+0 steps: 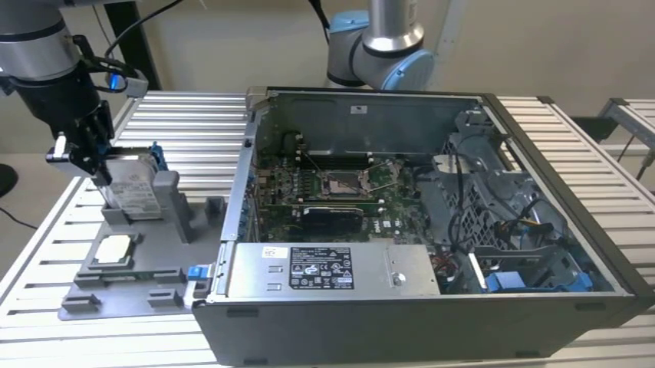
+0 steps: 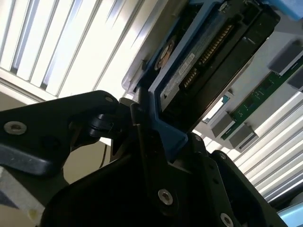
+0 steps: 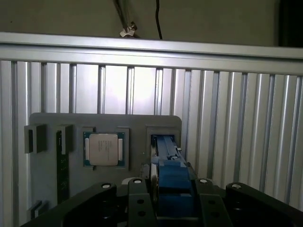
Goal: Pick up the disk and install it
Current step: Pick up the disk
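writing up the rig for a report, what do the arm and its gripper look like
A silver-grey round metal arm with a pale blue joint cap, black cables at the wrist, and a black angular gripper with small silver screws.

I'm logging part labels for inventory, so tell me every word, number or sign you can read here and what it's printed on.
White label on the blue-framed silver metal disk: print too small to read.
White-and-black label on the large grey box: blurred, unreadable.
Small white sticker inside the open dark computer case: unreadable.
Square silver chip: faint marks, unreadable.
Nothing can be quoted.
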